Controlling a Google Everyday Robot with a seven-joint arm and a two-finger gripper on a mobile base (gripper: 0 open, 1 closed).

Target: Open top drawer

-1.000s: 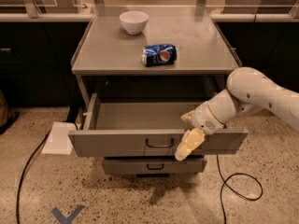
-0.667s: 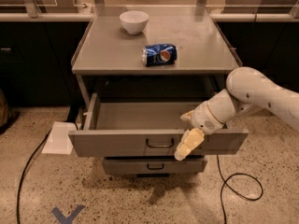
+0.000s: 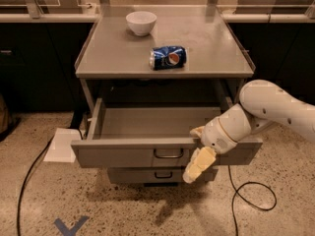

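The top drawer [image 3: 123, 155] of the grey metal cart stands pulled out, its wide shallow tray [image 3: 152, 122] showing nothing in it. Its small dark wire handle [image 3: 168, 154] is at the front centre. My gripper [image 3: 198, 156], on the white arm [image 3: 275, 107] coming in from the right, is at the drawer's front edge just right of the handle, hanging down over the front panel. A narrower grey drawer [image 3: 157, 175] below is closed.
A blue Pepsi can [image 3: 168, 57] lies on its side and a white bowl [image 3: 141, 22] stands on the cart top [image 3: 113, 58]. A white sheet [image 3: 61, 144], black cables [image 3: 251, 195] and a blue tape mark [image 3: 71, 226] are on the floor. Dark cabinets flank the cart.
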